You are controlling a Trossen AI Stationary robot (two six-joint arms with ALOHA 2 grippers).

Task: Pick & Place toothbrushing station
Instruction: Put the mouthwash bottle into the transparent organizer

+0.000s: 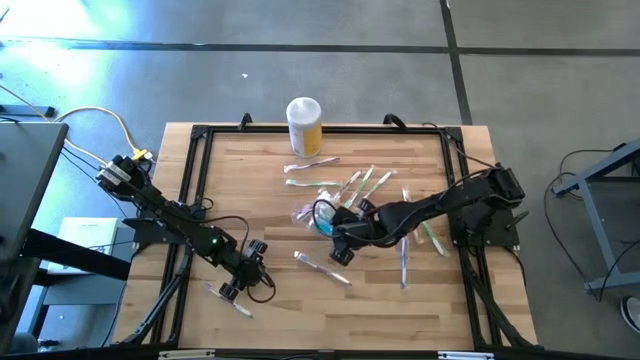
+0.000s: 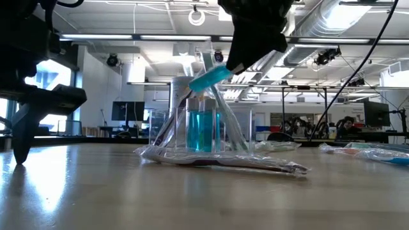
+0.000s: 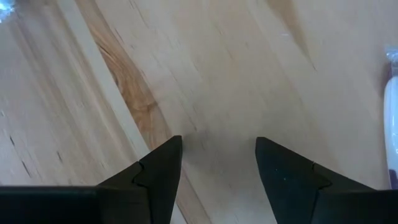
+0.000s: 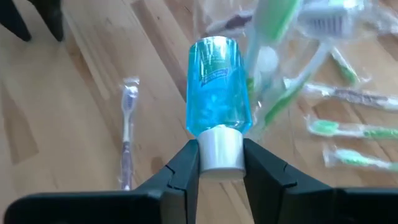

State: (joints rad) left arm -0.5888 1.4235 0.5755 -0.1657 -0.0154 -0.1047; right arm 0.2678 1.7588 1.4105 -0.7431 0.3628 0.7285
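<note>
Your right gripper [image 4: 221, 165] has its fingers [image 4: 183, 168] clamped on the white cap of a small blue bottle [image 4: 217, 87], the blue body sticking out ahead of the fingertips and tilted. In the low view that bottle [image 2: 209, 79] hangs at a slant directly above the toothbrushing station [image 2: 201, 124], a clear container that stands on the surface with something blue and a toothbrush or two leaning in it. So you are partway: some items seem loaded, this bottle looks about to go in, and plenty is left, since wrapped toothbrushes [image 1: 350, 185] lie scattered beyond and beside your right fingers and another wrapped toothbrush [image 1: 322, 267] lies off to one side. Your left gripper [image 3: 217, 165] waits low over bare wood with its fingers spread and nothing between them; a further wrapped brush [image 3: 390, 124] lies just off to one side of them, cut by the frame edge. The yellow jar [image 1: 304, 126] with the white lid stands well away at the far edge of the surface, untouched. From above the station is almost lost under your right arm and against the wood, so you cannot tell its exact outline, what the blue thing inside it is, or whether the bottle already touches its rim.
</note>
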